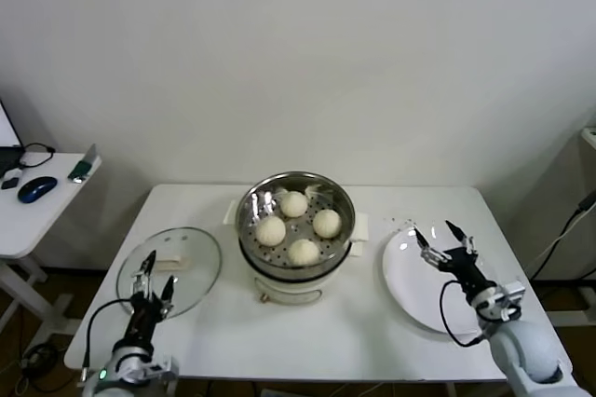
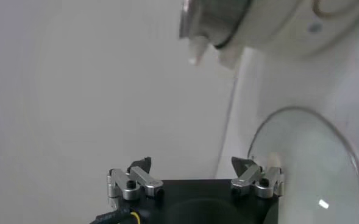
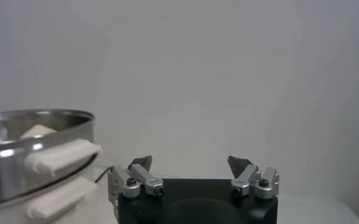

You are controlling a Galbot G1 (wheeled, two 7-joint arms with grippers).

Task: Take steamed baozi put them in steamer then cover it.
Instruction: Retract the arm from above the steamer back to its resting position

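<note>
Several cream-white baozi (image 1: pixel 294 203) lie on the perforated tray inside the shiny steamer (image 1: pixel 250 229), which stands uncovered on its white base at the table's middle. The clear glass cover (image 1: pixel 196 271) with a cream handle (image 1: pixel 175 261) lies flat on the table to the steamer's left. My left gripper (image 1: pixel 155 269) is open and empty high above the cover's near edge. My right gripper (image 1: pixel 440 233) is open and empty above the white plate. The steamer's rim and side handle show in the right wrist view (image 3: pixel 42 131); the cover shows in the left wrist view (image 2: pixel 325 176).
A flat white plate (image 1: pixel 410 285) lies right of the steamer, with nothing on it. A side table (image 1: pixel 28 220) at far left holds a mouse (image 1: pixel 36 189) and small items. The white wall stands behind the table.
</note>
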